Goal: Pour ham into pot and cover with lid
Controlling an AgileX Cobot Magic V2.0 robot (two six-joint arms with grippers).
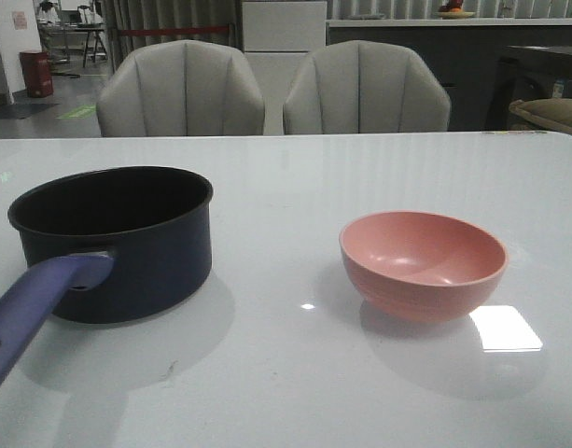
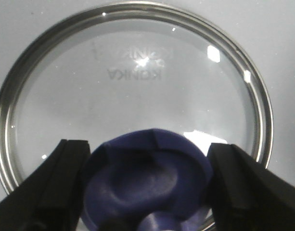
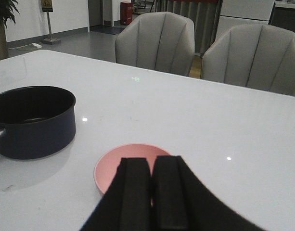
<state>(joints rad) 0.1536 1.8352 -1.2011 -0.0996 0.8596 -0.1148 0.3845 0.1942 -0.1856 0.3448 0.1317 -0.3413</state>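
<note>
We see no ham in the pot (image 1: 118,238) or the pink bowl (image 1: 423,263), so whether pouring is done cannot be judged. Covering remains: the pot stands uncovered at the counter's (image 1: 295,187) left, its handle (image 1: 35,313) running toward the camera and leftward. The glass lid (image 2: 133,91) lies flat on the counter, knob (image 2: 147,180) upward and clamped between the left claw's (image 2: 147,187) jaws. The right claw (image 3: 151,192) is clenched, empty, above the bowl.

A showroom-like dining area: white table (image 1: 295,187), padded grey chairs (image 1: 181,91), open hall with counter (image 1: 425,28) behind.
</note>
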